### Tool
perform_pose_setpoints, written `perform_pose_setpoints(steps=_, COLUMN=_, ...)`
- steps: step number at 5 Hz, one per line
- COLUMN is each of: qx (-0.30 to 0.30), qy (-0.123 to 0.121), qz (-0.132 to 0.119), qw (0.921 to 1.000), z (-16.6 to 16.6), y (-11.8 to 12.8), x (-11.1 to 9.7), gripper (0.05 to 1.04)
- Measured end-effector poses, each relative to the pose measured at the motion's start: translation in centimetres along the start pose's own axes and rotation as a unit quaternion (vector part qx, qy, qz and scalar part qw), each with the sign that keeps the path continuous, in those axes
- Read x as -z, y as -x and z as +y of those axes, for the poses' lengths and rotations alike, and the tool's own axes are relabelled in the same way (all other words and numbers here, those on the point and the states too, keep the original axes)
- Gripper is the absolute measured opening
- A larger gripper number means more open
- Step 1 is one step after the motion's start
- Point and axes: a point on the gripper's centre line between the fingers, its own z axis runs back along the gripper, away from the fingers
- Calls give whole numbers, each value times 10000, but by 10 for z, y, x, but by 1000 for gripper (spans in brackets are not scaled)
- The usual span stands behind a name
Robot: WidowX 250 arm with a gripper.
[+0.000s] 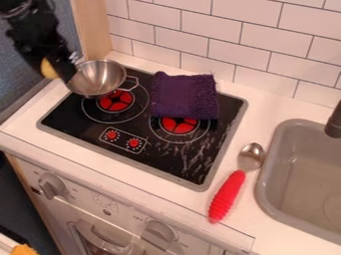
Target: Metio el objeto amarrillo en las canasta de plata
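Observation:
My gripper (60, 71) hangs at the upper left, just left of the silver bowl, and is shut on the yellow object (48, 68). Most of that object is hidden behind the black fingers; a rounded yellow part shows on their left side. The silver bowl (97, 78), with a wire handle on its right, sits over the back left burner of the stove. Part of its left rim is covered by my gripper.
A purple cloth (184, 95) lies across the right burner of the black stove (150, 158). Right of the stove is a spoon with a red handle (227, 196), beside the grey sink (263, 187). A tiled wall (213, 32) stands behind. An orange thing (25, 249) shows at the bottom left.

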Motion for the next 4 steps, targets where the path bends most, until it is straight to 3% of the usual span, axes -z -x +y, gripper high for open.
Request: perform_pose_setpoints(steps=4, qx=26, qy=-204, qz=331, qw=9992, z=-2, y=-55, x=64, gripper=678)
